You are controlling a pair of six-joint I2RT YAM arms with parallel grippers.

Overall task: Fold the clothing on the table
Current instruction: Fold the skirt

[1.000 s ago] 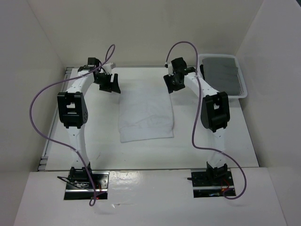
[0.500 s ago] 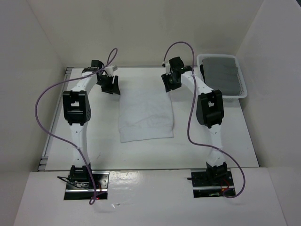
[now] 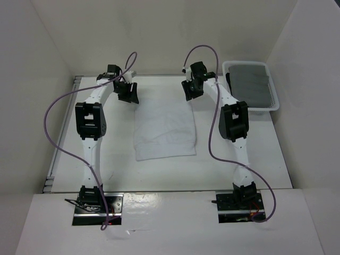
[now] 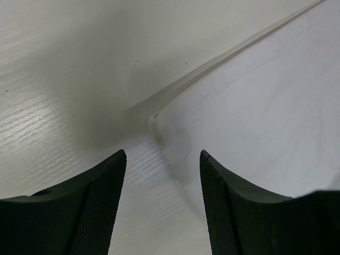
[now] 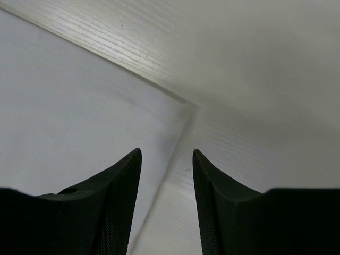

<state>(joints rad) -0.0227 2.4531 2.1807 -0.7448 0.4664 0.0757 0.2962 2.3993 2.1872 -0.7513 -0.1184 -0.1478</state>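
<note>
You are at the start of the fold: the grasp on the far edge is being prepared and no fold is made yet. The clothing (image 3: 163, 130) lies flat in the middle of the table (image 3: 159, 175), a little wrinkled.

The left gripper (image 3: 129, 95) stands at about 11 o'clock from the clothing and the right gripper (image 3: 189, 91) at about 1 o'clock, each over one far corner. In the left wrist view the far left corner (image 4: 155, 116) lies just ahead of the gap between the fingers. In the right wrist view the far right corner (image 5: 190, 106) lies in the same way. Both grippers have their jaws partly apart and they hold nothing.

For the next move, I judge that you must lower both grippers so that one finger goes under the edge of each corner. Then close on the fabric and carry the far edge toward 6 o'clock, both sides together.

The basket (image 3: 273, 101) with the dark grey cloth (image 3: 249, 85) stands at 2 o'clock, apart from the work.

I can read no brand, label or writing in any view.
</note>
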